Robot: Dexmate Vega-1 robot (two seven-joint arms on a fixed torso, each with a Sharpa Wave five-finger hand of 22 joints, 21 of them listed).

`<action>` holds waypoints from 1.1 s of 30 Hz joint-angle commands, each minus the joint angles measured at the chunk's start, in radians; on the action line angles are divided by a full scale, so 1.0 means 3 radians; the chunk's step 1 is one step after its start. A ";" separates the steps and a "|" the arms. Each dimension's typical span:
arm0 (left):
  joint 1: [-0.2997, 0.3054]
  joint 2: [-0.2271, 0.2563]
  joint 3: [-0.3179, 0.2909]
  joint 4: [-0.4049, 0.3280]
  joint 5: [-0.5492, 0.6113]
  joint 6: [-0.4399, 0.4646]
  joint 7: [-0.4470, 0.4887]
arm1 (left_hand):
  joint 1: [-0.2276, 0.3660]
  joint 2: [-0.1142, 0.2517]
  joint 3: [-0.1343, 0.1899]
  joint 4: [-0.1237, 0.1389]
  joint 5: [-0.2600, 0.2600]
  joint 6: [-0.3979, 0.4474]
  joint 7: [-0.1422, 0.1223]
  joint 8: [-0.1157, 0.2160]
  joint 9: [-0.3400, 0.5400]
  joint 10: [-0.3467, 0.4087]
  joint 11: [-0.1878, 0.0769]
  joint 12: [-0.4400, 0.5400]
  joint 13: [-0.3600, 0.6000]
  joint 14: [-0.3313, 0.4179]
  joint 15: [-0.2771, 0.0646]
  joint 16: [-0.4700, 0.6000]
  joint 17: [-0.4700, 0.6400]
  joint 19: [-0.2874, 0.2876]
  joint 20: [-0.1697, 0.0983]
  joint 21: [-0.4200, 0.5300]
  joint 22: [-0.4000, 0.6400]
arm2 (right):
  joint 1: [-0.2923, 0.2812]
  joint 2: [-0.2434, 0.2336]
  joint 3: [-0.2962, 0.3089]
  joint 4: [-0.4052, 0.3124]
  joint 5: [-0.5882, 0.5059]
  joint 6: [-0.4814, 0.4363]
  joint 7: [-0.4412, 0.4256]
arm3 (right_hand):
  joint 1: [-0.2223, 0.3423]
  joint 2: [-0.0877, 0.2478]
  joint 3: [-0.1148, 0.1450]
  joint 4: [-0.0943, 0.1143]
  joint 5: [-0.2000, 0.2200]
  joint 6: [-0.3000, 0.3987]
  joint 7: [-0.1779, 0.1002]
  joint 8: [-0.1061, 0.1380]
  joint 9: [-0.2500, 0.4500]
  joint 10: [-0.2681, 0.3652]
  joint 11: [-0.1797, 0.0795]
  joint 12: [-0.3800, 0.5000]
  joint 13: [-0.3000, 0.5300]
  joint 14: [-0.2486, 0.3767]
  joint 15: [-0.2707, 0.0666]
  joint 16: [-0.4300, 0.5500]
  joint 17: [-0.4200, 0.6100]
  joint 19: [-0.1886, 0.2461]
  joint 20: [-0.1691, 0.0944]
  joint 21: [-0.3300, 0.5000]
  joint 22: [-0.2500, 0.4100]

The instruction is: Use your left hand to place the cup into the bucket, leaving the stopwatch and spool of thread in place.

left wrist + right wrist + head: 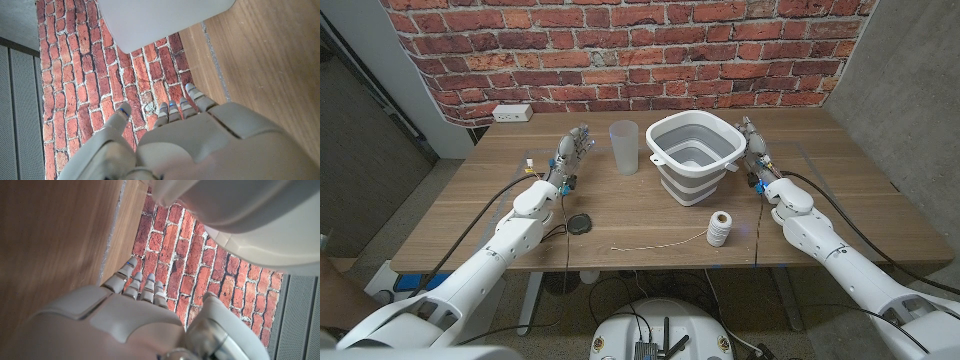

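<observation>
A translucent white cup (pixel 624 147) stands upright on the table, just left of the grey and white bucket (pixel 692 157). My left hand (pixel 570 156) stands a short way left of the cup, fingers stretched out and holding nothing. In the left wrist view the cup (pixel 160 20) shows beyond my left hand (pixel 190 140). A black stopwatch (pixel 580 223) lies near the front, beside my left forearm. The white spool of thread (pixel 720 229) stands in front of the bucket, a loose thread trailing left. My right hand (pixel 754 147) is open beside the bucket's right side (pixel 250 220).
A brick wall backdrop rises behind the table, with a white power strip (pixel 512 113) at the back left edge. Bare wood lies between the stopwatch and the spool. Cables run along both forearms.
</observation>
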State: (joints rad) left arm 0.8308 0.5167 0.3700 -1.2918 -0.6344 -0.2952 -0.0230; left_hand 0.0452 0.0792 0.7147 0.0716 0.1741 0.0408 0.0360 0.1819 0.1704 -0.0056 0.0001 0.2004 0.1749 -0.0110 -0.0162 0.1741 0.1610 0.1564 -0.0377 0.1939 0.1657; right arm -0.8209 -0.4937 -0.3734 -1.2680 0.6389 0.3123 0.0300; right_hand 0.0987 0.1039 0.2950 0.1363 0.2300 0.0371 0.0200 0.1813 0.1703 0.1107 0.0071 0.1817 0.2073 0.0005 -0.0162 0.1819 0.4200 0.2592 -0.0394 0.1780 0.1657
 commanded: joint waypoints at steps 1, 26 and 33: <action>-0.0009 0.0068 0.0002 -0.0047 0.0133 0.0006 0.0113 | 0.0026 0.0255 0.0027 -0.0012 0.0019 -0.0002 0.0032 0.0020 0.0012 -0.0006 0.0019 0.0010 0.0014 -0.0022 0.0002 0.0020 0.0016 0.0030 -0.0189 0.0009 0.0011 | 0.0076 0.0068 -0.0017 0.0146 -0.0057 0.0111 -0.0013 | 0.0001 0.0119 0.0025 -0.0002 0.0019 0.0034 -0.0010 0.0018 0.0016 0.0039 0.0012 0.0030 0.0009 0.0000 -0.0041 0.0020 0.0007 0.0024 -0.0037 0.0019 0.0007; 0.0052 0.0357 -0.0028 -0.0173 0.0242 -0.0073 -0.0091 | 0.0200 0.0128 0.0037 -0.0376 0.0017 0.0175 -0.0103 0.0040 0.0011 0.0081 -0.0078 0.0007 0.0011 0.0058 -0.0097 0.0012 0.0011 0.0066 -0.0205 -0.0014 -0.0001 | -0.0060 0.0043 0.0028 -0.0023 -0.0156 0.0124 -0.0308 | -0.0037 0.0099 0.0031 -0.0004 0.0020 0.0102 -0.0026 0.0032 0.0014 0.0085 -0.0003 0.0050 -0.0016 0.0012 -0.0048 0.0040 -0.0041 0.0031 -0.0039 0.0030 0.0006; 0.0122 0.0462 -0.0072 -0.0251 0.0217 -0.0105 -0.0176 | 0.0290 0.0079 0.0049 -0.0548 0.0030 0.0193 -0.0161 0.0033 0.0012 0.0109 -0.0132 0.0005 0.0012 0.0081 -0.0158 0.0012 0.0013 0.0088 -0.0216 -0.0018 -0.0003 | -0.0078 0.0053 0.0026 -0.0042 -0.0179 0.0126 -0.0359 | -0.0044 0.0112 0.0039 0.0000 0.0024 0.0107 -0.0034 0.0031 0.0014 0.0082 -0.0007 0.0048 -0.0020 0.0015 -0.0056 0.0043 -0.0051 0.0033 -0.0042 0.0032 0.0006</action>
State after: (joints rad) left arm 0.8422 0.6099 0.3639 -1.3363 -0.5701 -0.3119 -0.0436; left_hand 0.1130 0.1037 0.7261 -0.0719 0.1780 0.0925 -0.0049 0.1895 0.1701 0.0235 -0.0290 0.2003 0.1746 0.0054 -0.0324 0.1739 0.1608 0.1704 -0.0409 0.1875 0.1628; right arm -0.8347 -0.4828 -0.3668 -1.2722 0.5968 0.3442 -0.0527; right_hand 0.0964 0.1096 0.2985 0.1330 0.2299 0.0592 0.0087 0.1851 0.1700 0.1321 0.0072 0.1895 0.1998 0.0008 -0.0268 0.1887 0.4032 0.2591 -0.0394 0.1838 0.1654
